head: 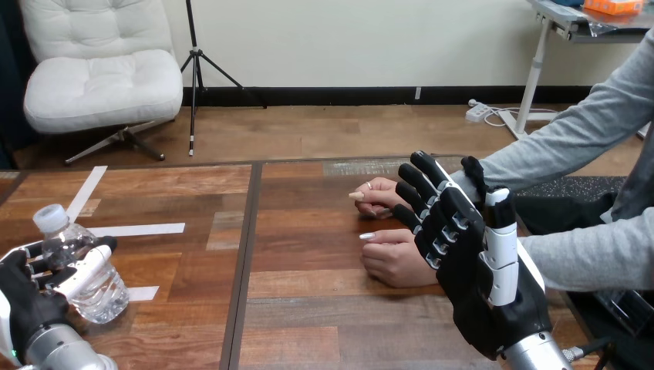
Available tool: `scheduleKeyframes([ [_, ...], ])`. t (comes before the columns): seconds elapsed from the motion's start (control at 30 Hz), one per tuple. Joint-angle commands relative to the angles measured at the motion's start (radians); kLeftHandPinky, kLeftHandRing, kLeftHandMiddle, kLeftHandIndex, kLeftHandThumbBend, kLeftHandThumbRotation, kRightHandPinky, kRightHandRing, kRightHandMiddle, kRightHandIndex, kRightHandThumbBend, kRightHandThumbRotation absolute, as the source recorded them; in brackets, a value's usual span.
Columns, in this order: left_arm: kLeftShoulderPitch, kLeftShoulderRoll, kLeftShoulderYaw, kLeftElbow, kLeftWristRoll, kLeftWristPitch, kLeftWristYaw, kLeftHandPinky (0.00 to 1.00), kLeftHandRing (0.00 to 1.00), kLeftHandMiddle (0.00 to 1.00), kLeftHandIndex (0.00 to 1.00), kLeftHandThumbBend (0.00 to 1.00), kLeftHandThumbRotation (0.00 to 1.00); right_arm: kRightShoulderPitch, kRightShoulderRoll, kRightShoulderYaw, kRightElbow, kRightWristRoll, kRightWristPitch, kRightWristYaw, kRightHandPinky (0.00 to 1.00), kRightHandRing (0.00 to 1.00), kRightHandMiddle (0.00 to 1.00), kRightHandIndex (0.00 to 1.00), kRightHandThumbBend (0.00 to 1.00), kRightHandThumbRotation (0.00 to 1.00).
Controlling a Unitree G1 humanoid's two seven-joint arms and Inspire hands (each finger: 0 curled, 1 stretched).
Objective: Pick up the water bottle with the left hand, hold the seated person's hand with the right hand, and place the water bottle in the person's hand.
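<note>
A clear water bottle (92, 291) with a white cap stands on the wooden table (308, 324) at the near left. My left hand (25, 302) is shut on it, fingers and thumb curled round its body. At the right, my right hand (482, 297) is raised and open, its fingers straight and pointing up-left. Two hands of the person rest on the table: the nearer hand (395, 260) lies loosely curled just left of my right fingers, and the farther hand (376, 196) lies behind it. I cannot tell whether my right hand touches them.
White tape strips (137, 229) lie on the table's left part, beside the bottle. A dark seam (245, 262) runs front to back between the table's two halves. The person's grey sleeves (586, 254) come in from the right edge.
</note>
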Motion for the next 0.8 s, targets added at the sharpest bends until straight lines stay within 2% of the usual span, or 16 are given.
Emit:
scheduleKeyframes([
  [0.0, -0.041, 0.026, -0.017, -0.010, 0.013, -0.015, -0.006, 0.37, 0.41, 0.45, 0.47, 0.75, 0.00, -0.054, 0.007, 0.000, -0.032, 0.013, -0.020, 0.001, 1.00, 0.99, 0.97, 0.97, 0.84, 1.00],
  [0.3, -0.041, 0.023, -0.013, -0.015, 0.003, -0.014, -0.019, 0.37, 0.41, 0.46, 0.47, 0.74, 0.00, -0.053, 0.006, 0.002, -0.035, 0.010, -0.019, 0.000, 1.00, 1.00, 0.97, 0.97, 0.83, 1.00],
  [0.77, -0.025, 0.034, -0.034, -0.016, 0.047, -0.083, -0.007, 0.36, 0.41, 0.45, 0.47, 0.75, 0.00, -0.057, 0.006, 0.002, -0.030, 0.015, -0.017, 0.004, 1.00, 1.00, 0.98, 0.97, 0.82, 1.00],
])
